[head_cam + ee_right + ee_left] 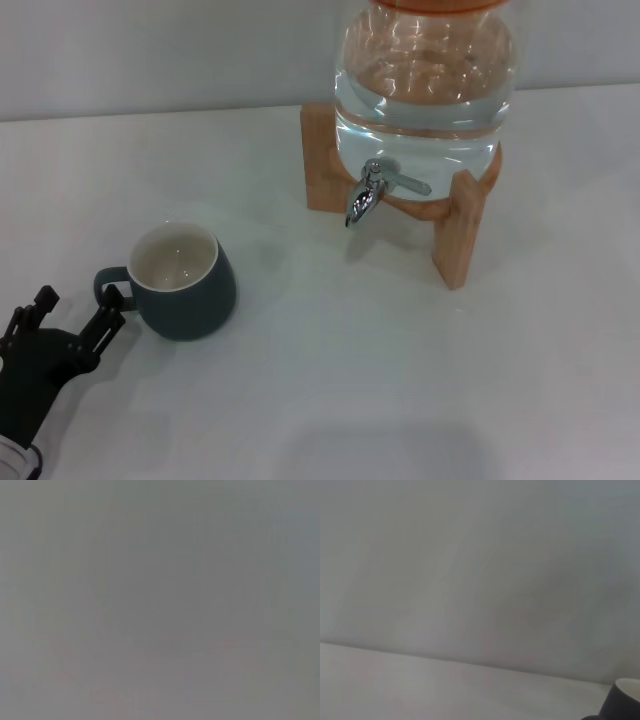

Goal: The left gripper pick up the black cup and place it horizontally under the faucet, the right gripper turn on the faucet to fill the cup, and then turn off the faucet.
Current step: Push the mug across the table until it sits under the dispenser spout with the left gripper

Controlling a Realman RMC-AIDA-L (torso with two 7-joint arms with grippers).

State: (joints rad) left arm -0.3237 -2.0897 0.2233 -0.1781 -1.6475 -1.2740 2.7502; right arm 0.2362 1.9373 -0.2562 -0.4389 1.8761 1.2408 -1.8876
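Right now the pick-up step is in hand: the left pincer (72, 312) sits low at the near-left of the tabletop (400, 380), its fingers spread apart and holding nothing, one fingertip just beside the handle of the black cup (182, 280). The cup stands upright, well apart from the faucet (368, 192), which juts from the water jar (425, 75) on its wooden stand (462, 235); its lever looks untouched. Next, I judge, the pincer must slide forward until its fingers straddle the handle or wall, then clench. Open room lies all round the cup and between it and the spout. The stand's left leg is the nearest obstacle there. The right pincer shows in no view.
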